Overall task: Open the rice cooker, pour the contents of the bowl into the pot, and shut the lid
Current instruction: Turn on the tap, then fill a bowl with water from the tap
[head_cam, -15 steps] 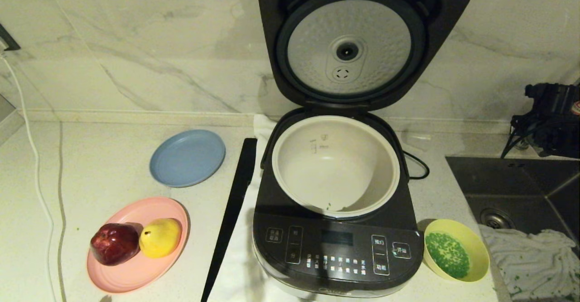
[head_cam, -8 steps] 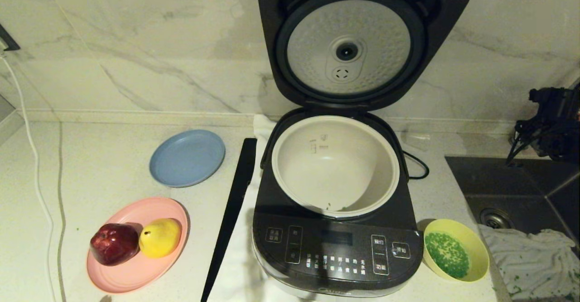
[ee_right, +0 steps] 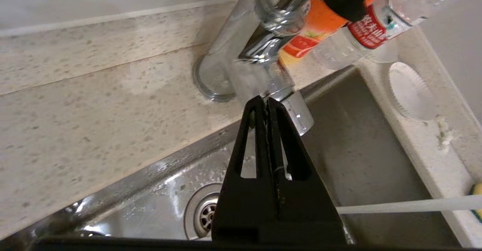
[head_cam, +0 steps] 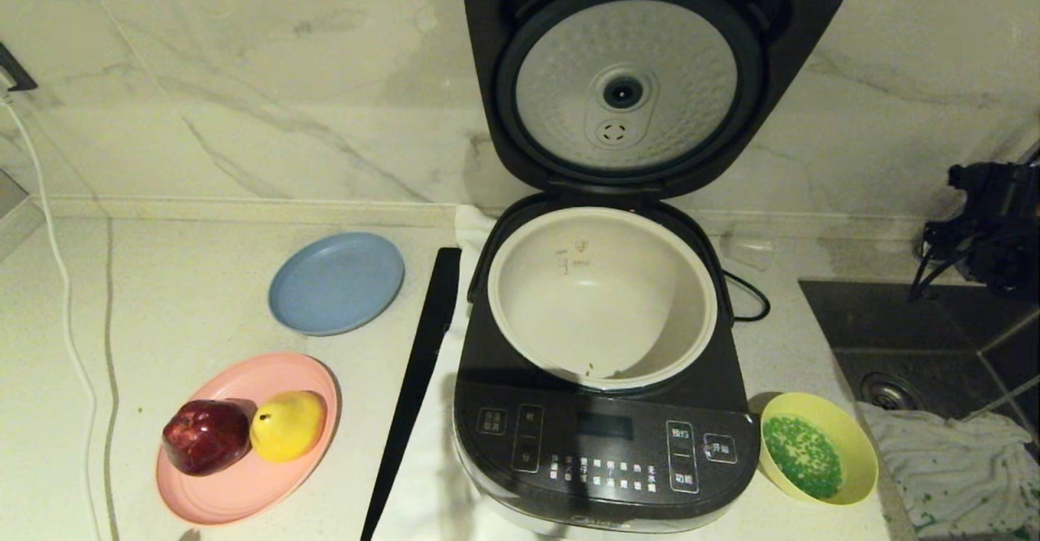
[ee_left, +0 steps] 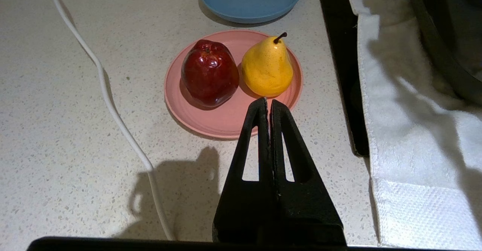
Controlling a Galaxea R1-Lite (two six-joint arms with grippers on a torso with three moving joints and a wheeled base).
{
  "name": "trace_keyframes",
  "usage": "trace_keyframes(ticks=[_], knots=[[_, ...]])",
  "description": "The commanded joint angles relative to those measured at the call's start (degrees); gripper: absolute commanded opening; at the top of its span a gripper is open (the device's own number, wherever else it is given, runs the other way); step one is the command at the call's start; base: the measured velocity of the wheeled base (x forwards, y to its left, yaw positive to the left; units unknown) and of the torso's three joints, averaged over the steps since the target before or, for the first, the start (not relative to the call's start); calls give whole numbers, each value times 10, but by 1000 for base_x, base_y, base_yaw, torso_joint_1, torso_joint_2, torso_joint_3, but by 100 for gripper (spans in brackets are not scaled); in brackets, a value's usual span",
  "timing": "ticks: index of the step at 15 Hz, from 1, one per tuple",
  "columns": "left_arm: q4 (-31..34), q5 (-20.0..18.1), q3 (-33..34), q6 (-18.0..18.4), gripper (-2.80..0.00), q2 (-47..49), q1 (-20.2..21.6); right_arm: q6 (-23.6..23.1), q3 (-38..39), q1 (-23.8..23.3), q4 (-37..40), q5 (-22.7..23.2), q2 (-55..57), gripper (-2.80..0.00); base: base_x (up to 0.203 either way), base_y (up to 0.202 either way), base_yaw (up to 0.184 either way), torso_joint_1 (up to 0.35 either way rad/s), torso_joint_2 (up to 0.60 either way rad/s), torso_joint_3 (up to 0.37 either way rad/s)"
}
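Note:
The rice cooker (head_cam: pixel 601 443) stands in the middle of the counter with its lid (head_cam: pixel 626 78) swung upright, silver dimpled underside facing me. The cream pot (head_cam: pixel 601 305) inside holds only a few green bits near its front wall. To the cooker's front right sits the pale-yellow bowl (head_cam: pixel 857 435) with its green contents (head_cam: pixel 800 443). My right arm (head_cam: pixel 987 228) hangs at the far right over the sink; the right gripper (ee_right: pixel 266 99) is shut and empty by the tap. My left gripper (ee_left: pixel 268 100) is shut and empty above the counter just in front of the pink plate.
A blue plate (head_cam: pixel 335 281) and a pink plate (head_cam: pixel 244 492) with a red apple (head_cam: pixel 205 435) and a yellow pear (head_cam: pixel 286 425) lie left of the cooker. A black strip (head_cam: pixel 418 378) lies along a white towel (ee_left: pixel 414 130). Sink (head_cam: pixel 934 338), crumpled cloth (head_cam: pixel 959 460), tap (ee_right: pixel 263 36) on the right.
My right arm has drifted a little further right, away from the cooker and over the sink. The cooker, the bowl and the plates have not moved.

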Motion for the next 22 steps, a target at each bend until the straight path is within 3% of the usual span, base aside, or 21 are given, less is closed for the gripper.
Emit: trace_keyframes(ticks=[1,5,8,12,15,22], knots=[[0,0,4,0,-280,-1,0,4,2,2,-2,-2,-25,-280,0,0,0,0,0,0],[0,0,5,0,-280,-1,0,18,45,42,15,0,-107,-280,0,0,0,0,0,0],[0,0,5,0,-280,-1,0,58,126,99,92,11,-190,-280,0,0,0,0,0,0],[0,0,5,0,-280,-1,0,178,207,152,295,91,-282,-280,0,0,0,0,0,0],[0,0,4,0,-280,-1,0,218,261,160,377,156,-341,-280,0,0,0,0,0,0],[0,0,5,0,-280,-1,0,259,405,160,395,229,-413,-280,0,0,0,0,0,0]])
